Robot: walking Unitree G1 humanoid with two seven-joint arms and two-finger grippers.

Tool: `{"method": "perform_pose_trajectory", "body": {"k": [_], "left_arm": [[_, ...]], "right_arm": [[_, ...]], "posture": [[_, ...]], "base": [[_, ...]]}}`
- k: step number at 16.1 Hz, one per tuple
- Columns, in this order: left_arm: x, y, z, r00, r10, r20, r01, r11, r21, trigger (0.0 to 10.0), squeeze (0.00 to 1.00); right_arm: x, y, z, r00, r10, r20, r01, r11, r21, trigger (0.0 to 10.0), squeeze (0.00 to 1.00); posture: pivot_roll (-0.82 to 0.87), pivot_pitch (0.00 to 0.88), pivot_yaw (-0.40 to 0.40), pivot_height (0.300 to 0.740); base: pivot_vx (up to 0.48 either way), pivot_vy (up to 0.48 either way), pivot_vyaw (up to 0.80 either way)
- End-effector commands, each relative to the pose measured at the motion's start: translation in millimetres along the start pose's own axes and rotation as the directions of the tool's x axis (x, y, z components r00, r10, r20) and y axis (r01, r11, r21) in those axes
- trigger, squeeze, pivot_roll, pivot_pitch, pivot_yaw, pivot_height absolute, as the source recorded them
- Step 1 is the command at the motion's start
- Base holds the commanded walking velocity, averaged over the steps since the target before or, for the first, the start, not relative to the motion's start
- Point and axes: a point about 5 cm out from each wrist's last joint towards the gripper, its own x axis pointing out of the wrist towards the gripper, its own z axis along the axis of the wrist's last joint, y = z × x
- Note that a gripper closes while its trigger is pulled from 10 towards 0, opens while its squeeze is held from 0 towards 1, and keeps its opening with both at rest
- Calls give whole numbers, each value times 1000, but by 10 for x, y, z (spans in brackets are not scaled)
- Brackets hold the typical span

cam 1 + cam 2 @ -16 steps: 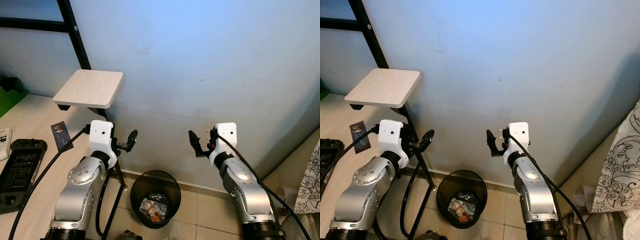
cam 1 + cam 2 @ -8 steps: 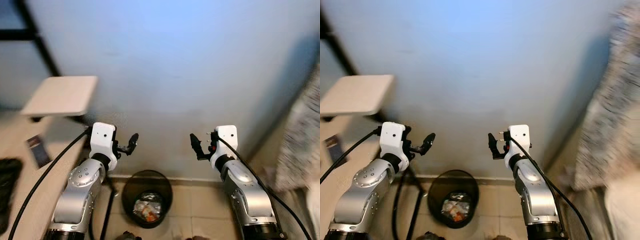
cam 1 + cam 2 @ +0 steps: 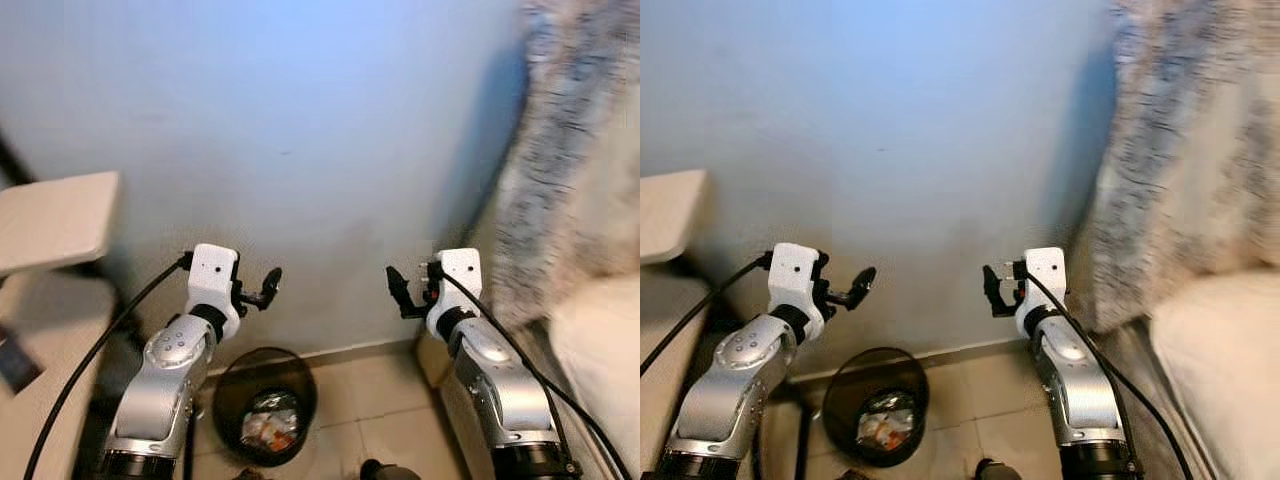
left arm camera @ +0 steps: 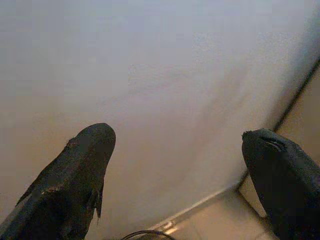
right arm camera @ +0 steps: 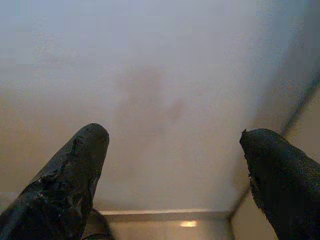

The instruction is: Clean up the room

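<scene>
A black mesh trash bin [image 3: 262, 400] stands on the tiled floor [image 3: 380, 415] against the pale blue wall [image 3: 300, 120], with crumpled litter [image 3: 262, 425] inside. Above it, the left gripper [image 3: 268, 285] is raised with its fingers spread apart and nothing between them. The right gripper [image 3: 396, 290] hangs level with it, also spread wide and empty. The bin sits below and between them, nearer the left. A light shelf [image 3: 50, 220] juts out at left; patterned fabric [image 3: 570, 150] hangs at right, blurred.

A waste bin [image 3: 262, 405] stands on the floor against the wall [image 3: 300, 130], shelf [image 3: 55, 218] left, bedding [image 3: 585, 180] right
</scene>
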Motion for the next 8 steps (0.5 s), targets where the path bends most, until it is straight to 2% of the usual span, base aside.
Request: {"method": "perform_pose_trajectory", "body": {"k": [1,8], "left_arm": [[25,-8,18,1000,-2,1,2,1000,10,10000,0],[25,-9,15,1000,0,0,0,1000,20,10000,0]], "right_arm": [[6,-12,49,1000,-8,10,8,1000,6,10000,0],[6,-27,21,1000,-12,-9,12,1000,1,10000,0]], "posture": [[22,0,30,740],[35,0,20,740]], "base": [[0,0,-788],[0,0,-788]]}}
